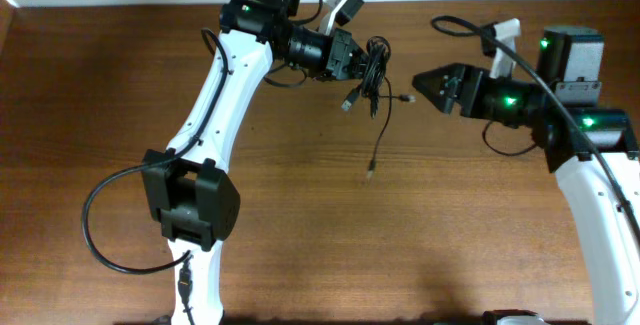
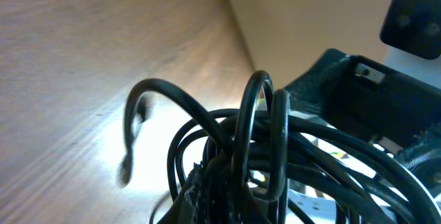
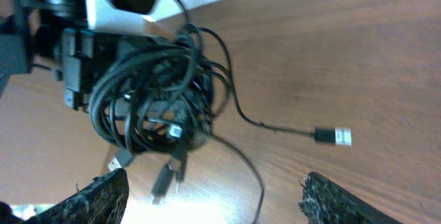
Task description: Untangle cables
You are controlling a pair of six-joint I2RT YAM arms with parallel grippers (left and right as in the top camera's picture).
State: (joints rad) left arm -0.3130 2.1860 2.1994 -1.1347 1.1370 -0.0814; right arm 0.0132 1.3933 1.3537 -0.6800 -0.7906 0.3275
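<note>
Although one strand trails out of the knot toward the near edge of the table (image 1: pixel 300 235), ending in a small tail plug (image 1: pixel 370 173), the cables (image 1: pixel 375 63) are judged tangled throughout. Farther back, close to the middle of the table's far edge, they form one tight coil of black loops, with short ends sticking out beneath it. The left gripper (image 1: pixel 357 62) is clenched on the coil's left side, and its wrist view shows loops crowded hard against the fingers. The right gripper (image 1: pixel 418 83) faces the coil from the right and stands apart from it, its fingertips (image 3: pixel 103 196) spread wide with nothing between them. A lead ending in a silver plug (image 3: pixel 334 136) reaches out toward that side. Assessment: early stage. One arm has the coil secured, but no cord is yet separated, and every strand remains to be drawn free.
</note>
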